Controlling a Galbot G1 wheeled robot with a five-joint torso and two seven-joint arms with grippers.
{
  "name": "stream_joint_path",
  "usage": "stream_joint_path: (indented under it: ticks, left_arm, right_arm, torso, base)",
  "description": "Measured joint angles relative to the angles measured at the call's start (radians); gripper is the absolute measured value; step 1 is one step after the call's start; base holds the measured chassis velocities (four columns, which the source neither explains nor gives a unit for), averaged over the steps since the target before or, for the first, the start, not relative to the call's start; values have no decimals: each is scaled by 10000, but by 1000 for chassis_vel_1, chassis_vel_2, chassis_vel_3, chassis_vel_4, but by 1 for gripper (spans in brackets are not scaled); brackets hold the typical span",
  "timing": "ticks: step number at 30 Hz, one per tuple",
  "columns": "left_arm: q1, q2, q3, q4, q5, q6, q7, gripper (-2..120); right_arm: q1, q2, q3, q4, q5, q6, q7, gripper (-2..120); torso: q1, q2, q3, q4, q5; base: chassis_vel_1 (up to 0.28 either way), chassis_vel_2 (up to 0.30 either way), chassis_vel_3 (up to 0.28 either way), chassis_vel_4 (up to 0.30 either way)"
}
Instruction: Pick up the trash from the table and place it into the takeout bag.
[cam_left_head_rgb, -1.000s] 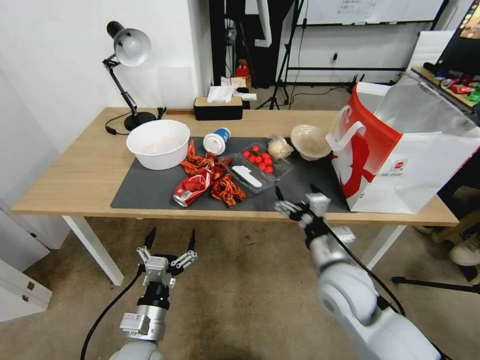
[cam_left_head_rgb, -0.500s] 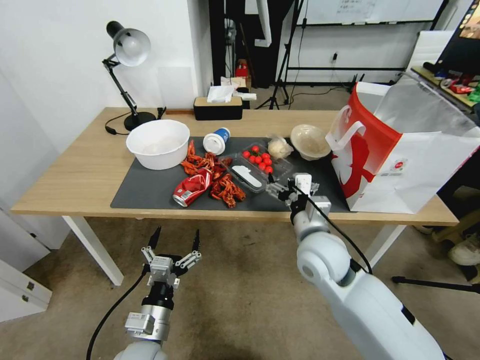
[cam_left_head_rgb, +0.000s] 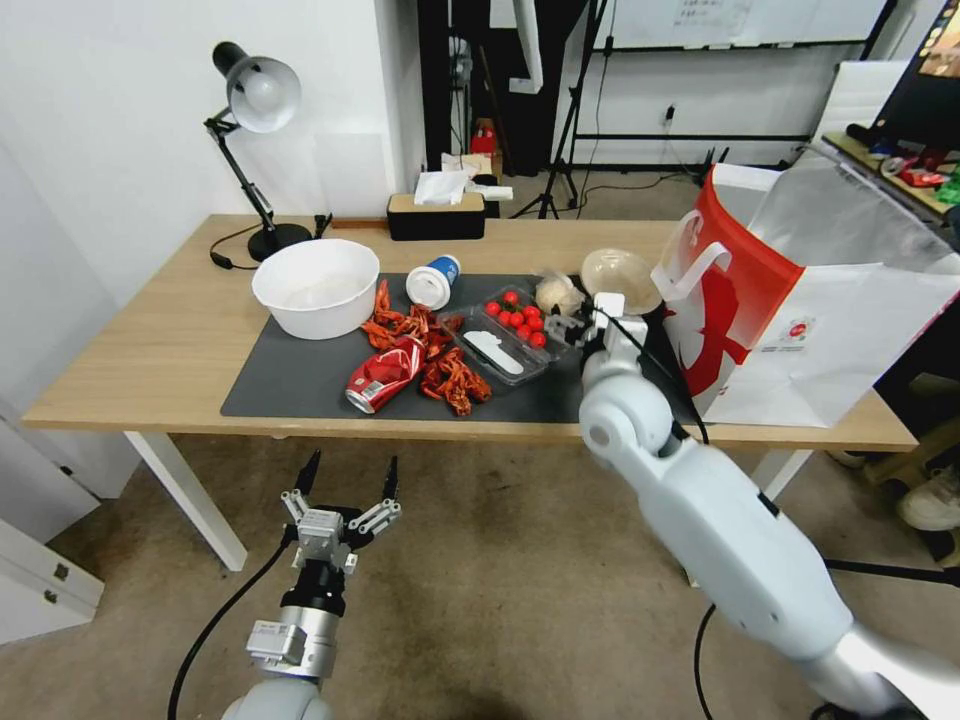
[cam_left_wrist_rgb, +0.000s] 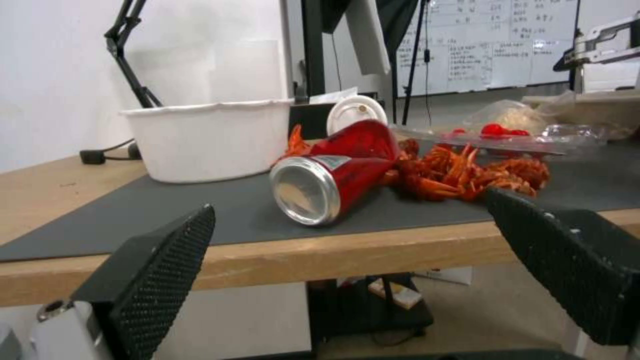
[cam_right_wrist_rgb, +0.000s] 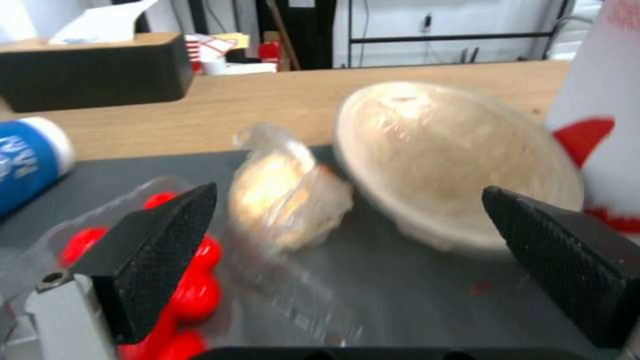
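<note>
Right gripper over the mat, facing the bowl and wrapper

The right gripper hung above the dark mat on the table, its fingers spread wide with nothing between them. Ahead of them lay the crumpled clear wrapper and, just beside it, the beige round bowl, tipped on its side with its rim against the mat. A clear tray of red tomatoes sat near the wrapper. The takeout bag stood upright at the right end of the table, close to the bowl, its mouth open.

The left gripper hovered just in front of the table's front edge, over the floor, fingers apart and empty. It faced the crushed red soda can, which lay on its side on the mat touching a heap of red crayfish shells. Behind the can stood a white bowl, and the blue-and-white paper cup lay on its side beside that bowl
</note>
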Motion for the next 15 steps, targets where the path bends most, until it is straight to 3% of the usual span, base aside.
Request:
stream_joint_path:
  ticks: [8,15]
  left_arm:
    - [-138,215,-139,20,-479,93,-19,100]
    - [-151,158,-82,26,-479,97,-21,100]
  right_arm:
    - [1487,255,-763,-2106,-530,-784,-285,100]
    - [2168,155,-1360,-2847,-1092,-1262,-611,100]
  torso:
    - [0,0,0,0,0]
    - [0,0,0,-1,1]
  base:
    - [0,0,0,0]
    - [0,0,0,0]
